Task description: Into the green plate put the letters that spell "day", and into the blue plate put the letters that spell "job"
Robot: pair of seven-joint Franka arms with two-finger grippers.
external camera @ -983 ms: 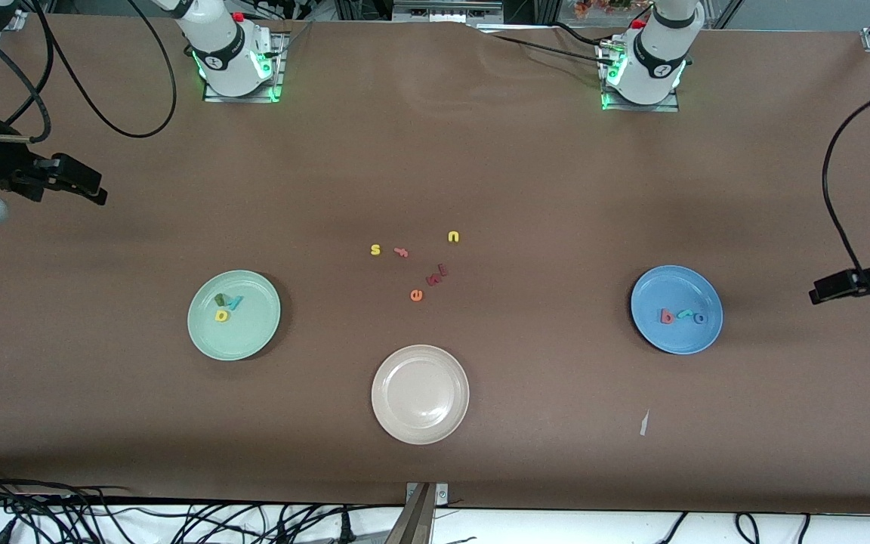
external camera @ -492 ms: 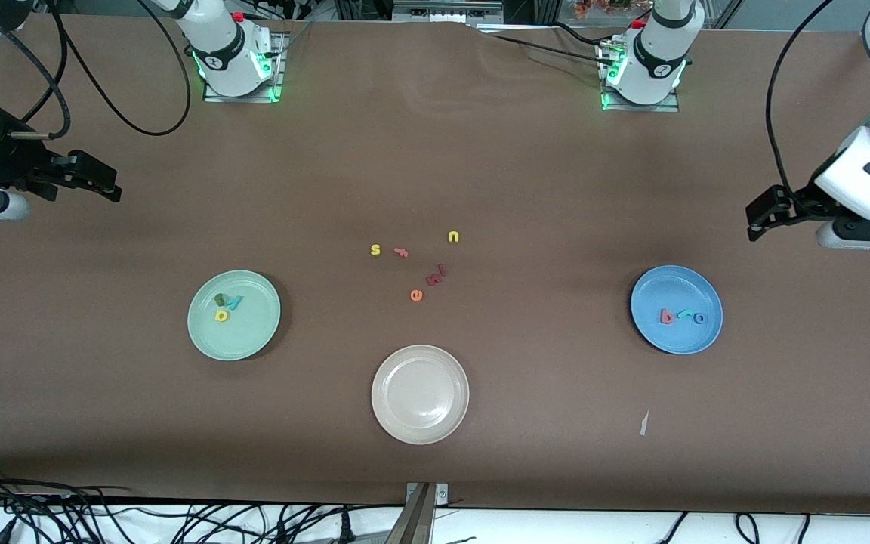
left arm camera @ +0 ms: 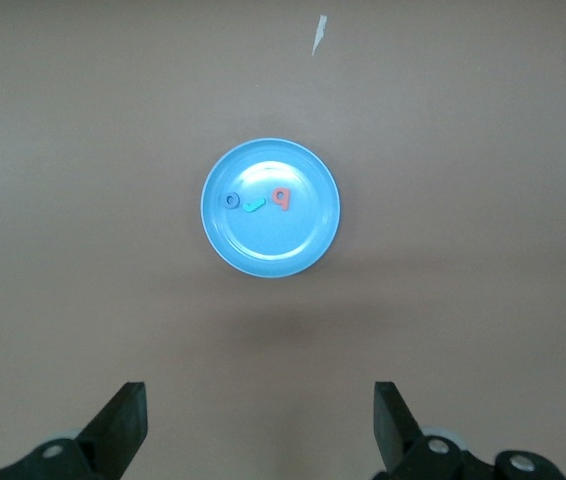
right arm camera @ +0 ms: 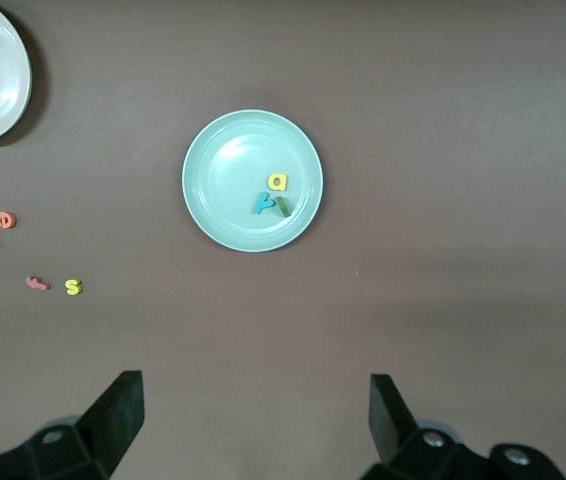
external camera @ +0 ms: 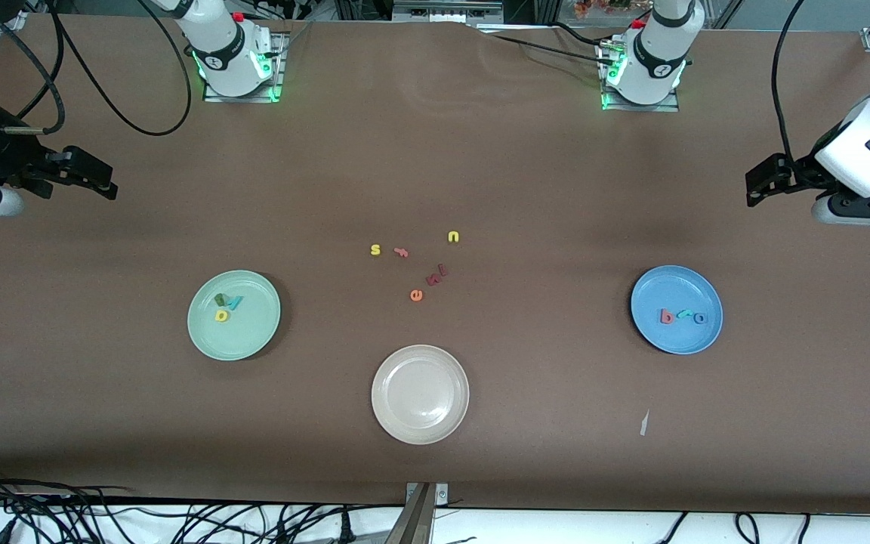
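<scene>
Both sets of letters are sitting in their plates; the green plate [external camera: 234, 315] is toward the right arm's end of the desk [external camera: 435, 151] with the yellow d [external camera: 221, 316], olive a [external camera: 220, 300] and teal y [external camera: 233, 303] bunched together in it; the blue plate [external camera: 677, 309] is toward the left arm's end, holding the red b [external camera: 666, 316], teal j [external camera: 683, 313] and blue o [external camera: 700, 318] in a row.

Between the two plates there's a loose scatter: yellow s [external camera: 375, 249], pink f [external camera: 401, 252], yellow u [external camera: 453, 237], orange e [external camera: 416, 295] and a pair of dark red letters [external camera: 436, 276] I can't read from here; the cream plate [external camera: 420, 394] sits nearer the front camera than that scatter.

The front view is the only one showing both arms parked out at the desk's ends, well apart from everything; the right gripper [external camera: 95, 180] hangs over bare desk, same for the left gripper [external camera: 763, 181].

The wrist views show what the front can't; the left one looks straight down at the blue plate, and the fingers [left arm camera: 123, 420] stand wide apart with nothing between them; same on the right wrist view, fingers [right arm camera: 118, 405] spread and holding nothing, green plate centred, scatter off to one edge.
</scene>
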